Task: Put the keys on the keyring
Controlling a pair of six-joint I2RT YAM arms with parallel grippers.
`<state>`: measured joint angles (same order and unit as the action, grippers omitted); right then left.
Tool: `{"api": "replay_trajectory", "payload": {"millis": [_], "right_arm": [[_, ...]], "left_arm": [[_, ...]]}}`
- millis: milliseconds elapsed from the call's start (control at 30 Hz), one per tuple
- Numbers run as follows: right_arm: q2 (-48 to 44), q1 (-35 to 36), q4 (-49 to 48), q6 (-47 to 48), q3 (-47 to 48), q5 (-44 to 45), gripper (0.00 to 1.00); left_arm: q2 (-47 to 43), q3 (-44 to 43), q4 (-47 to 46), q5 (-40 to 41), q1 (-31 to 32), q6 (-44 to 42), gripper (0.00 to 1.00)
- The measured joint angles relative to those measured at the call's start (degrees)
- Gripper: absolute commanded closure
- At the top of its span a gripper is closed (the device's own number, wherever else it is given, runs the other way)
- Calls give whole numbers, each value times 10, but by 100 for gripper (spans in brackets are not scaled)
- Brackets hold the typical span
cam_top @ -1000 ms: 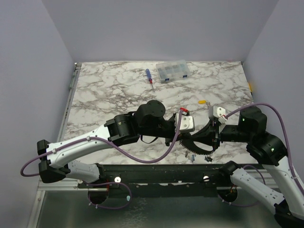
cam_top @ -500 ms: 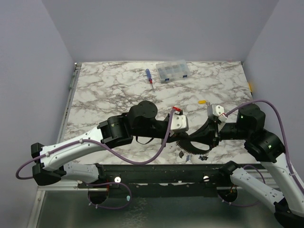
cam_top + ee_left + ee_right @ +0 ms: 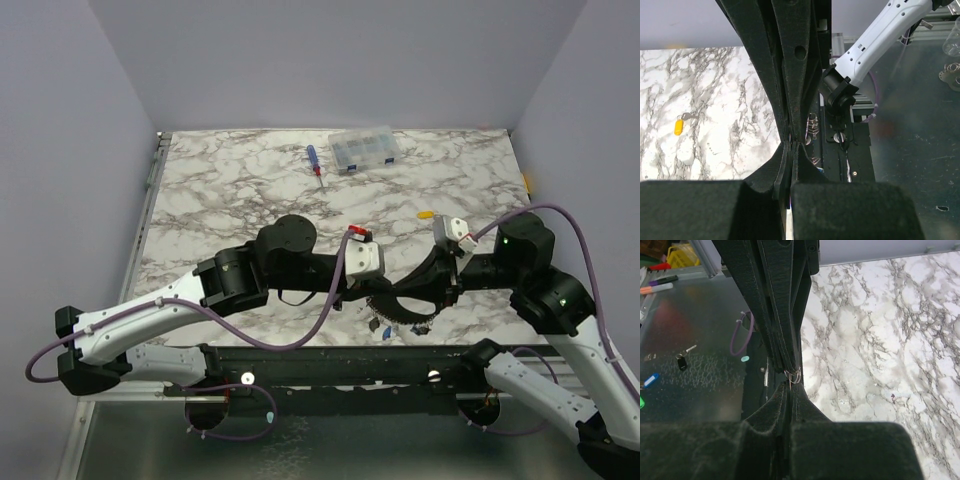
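Left arm and right arm wore white link shells with black rounded joint housings. Behind each pair of jaws sat a white camera block, trailing a purple cable. The fingers were matte black.

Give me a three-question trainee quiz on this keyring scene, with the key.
1. True or false: the keyring is between the tips of the left gripper and right gripper, at the table's near edge.
2. The screwdriver lies: A) just left of the clear compartment box; B) inside it; C) under an arm.
3. Fill in: both grippers' jaws are ___.
Key: 1 true; 2 A; 3 shut.
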<state>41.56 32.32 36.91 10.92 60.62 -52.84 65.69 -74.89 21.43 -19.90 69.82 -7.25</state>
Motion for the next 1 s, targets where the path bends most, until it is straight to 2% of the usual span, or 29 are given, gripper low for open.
{"api": "replay_trajectory", "payload": {"millis": [233, 500, 533, 600, 700, 833, 933, 1000], "right_arm": [[16, 1, 3, -4, 2, -5, 99], [35, -5, 30, -3, 2, 24, 100], [34, -4, 30, -3, 2, 24, 99], [34, -5, 30, -3, 2, 24, 99], [35, -5, 30, -3, 2, 24, 100], [35, -4, 31, -3, 2, 24, 99], [37, -5, 31, -3, 2, 26, 99], [39, -4, 31, -3, 2, 30, 100]], "left_arm": [[-31, 36, -36, -4, -2, 13, 100], [-93, 37, -99, -17, -2, 29, 100], [-95, 38, -106, -17, -2, 31, 95], [-96, 43, -112, -16, -2, 32, 72], [-95, 61, -113, -5, -2, 31, 44], [-89, 66, -88, 19, -1, 18, 39], [-71, 45, -48, 33, -1, 2, 39], [-51, 21, -21, 42, -1, -10, 43]]}}
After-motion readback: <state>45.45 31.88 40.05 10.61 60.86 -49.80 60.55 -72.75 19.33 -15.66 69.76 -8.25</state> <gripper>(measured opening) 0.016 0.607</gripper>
